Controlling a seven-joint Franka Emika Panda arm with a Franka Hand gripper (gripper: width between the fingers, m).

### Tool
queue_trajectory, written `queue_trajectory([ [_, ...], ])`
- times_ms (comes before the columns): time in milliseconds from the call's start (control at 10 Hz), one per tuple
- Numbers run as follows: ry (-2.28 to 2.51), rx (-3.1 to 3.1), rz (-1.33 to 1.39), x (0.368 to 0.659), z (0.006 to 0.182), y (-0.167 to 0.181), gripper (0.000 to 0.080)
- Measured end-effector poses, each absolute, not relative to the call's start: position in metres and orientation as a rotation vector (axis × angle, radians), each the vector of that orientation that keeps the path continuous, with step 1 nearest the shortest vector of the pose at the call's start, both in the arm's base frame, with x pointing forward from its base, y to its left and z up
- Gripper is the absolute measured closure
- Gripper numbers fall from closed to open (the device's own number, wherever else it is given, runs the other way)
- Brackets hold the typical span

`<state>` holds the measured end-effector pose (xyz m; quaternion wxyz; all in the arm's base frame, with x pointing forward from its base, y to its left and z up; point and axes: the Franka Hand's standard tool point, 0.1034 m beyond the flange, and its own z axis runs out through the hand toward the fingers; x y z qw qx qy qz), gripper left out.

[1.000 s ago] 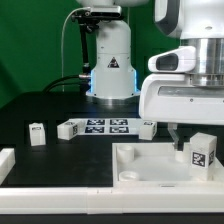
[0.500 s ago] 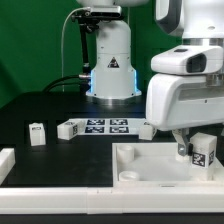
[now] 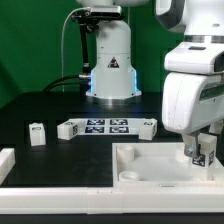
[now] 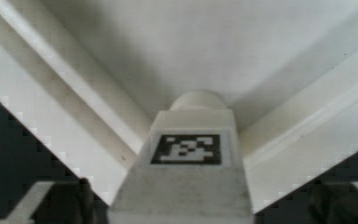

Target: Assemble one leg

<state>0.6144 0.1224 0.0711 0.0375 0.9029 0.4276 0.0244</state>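
My gripper (image 3: 204,153) is at the exterior view's right, low over the large flat white board (image 3: 150,166) with round corner holes. It is closing around a leg (image 3: 206,154), a small white block with a black-and-white tag, standing upright on the board's right part. In the wrist view the leg (image 4: 194,140) fills the middle with its tag facing the camera. The dark fingers (image 4: 59,203) stand close on both sides of it, and the gripper (image 4: 194,208) closes round its near end. The board (image 4: 194,45) lies behind it.
Another leg (image 3: 37,133) stands alone at the exterior view's left. The marker board (image 3: 104,126) lies in the middle with small white blocks at its ends (image 3: 148,125). A white part (image 3: 5,160) sits at the far left edge. The robot base (image 3: 110,60) stands behind.
My gripper has turned in place around the leg, over the board's right part.
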Motion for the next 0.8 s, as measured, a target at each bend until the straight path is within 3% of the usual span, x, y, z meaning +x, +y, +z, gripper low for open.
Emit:
queue_trajectory([
  [200, 1.311, 2.771, 0.075, 0.6145, 0.0711, 0.122, 0.0509],
  [500, 1.251, 2.8, 0.078, 0.6147, 0.0711, 0.1214, 0.0508],
  [800, 0.444, 3.047, 0.195, 0.6188, 0.0711, 0.1259, 0.0508],
])
